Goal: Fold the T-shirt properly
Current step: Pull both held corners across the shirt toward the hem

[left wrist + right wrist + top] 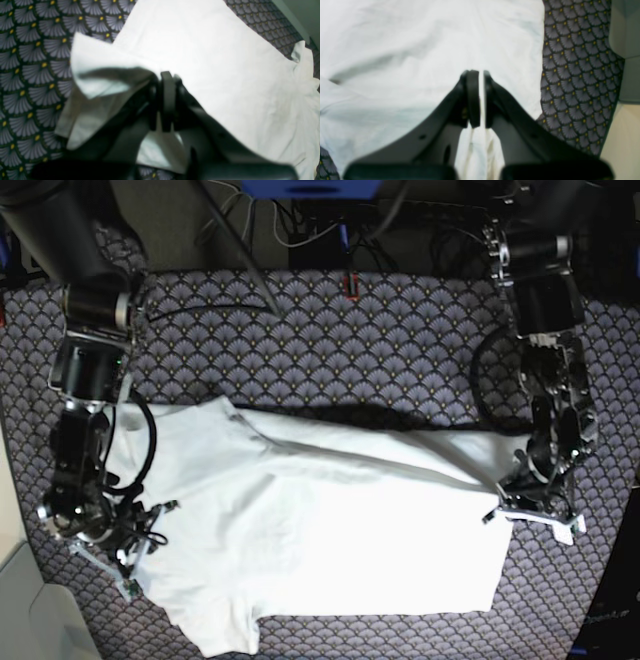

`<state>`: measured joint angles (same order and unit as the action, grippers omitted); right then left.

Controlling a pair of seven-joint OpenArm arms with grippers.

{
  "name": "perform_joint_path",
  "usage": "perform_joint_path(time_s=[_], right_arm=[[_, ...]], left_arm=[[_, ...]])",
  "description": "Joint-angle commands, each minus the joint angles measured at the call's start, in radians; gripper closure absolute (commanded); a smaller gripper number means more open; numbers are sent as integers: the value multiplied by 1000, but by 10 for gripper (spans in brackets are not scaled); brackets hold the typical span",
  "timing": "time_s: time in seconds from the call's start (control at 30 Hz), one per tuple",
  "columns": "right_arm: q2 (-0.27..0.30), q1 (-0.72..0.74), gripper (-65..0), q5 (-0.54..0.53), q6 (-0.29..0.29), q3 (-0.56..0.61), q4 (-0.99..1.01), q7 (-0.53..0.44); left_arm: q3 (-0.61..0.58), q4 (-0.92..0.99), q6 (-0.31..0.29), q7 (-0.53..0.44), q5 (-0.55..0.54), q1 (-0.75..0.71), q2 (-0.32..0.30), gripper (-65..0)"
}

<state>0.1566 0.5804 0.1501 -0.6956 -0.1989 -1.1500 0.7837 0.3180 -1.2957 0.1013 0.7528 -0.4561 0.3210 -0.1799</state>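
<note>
White T-shirt (330,530) spread on patterned surface (350,340); left gripper (167,100) and right gripper (481,98) jaws pinched on its edges.

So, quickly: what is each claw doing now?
Left claw: shut on the T-shirt.
Right claw: shut on the T-shirt.

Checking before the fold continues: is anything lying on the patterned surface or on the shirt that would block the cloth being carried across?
Nothing visible does. Both grippers, left and right, are shut on the T-shirt, and the patterned surface around it is bare.
</note>
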Motion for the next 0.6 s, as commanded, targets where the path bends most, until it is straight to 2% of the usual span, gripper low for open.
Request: perform_joint_path(time_s=[0.0,0.27,0.57], right_arm=[[14,8,-19,-8,-3,-3,-15,-16],[14,-81,-28,-11,-3,-9,-17,6],[18,-127,-265,-13,-3,-11,-17,0]], left_arm=[[0,-17,-4,-23,-5,23,-11,-6],[0,-17,-7,-25,-5,-9,-8,-6],[0,-17,-7,-25,-5,-29,-3,-6]])
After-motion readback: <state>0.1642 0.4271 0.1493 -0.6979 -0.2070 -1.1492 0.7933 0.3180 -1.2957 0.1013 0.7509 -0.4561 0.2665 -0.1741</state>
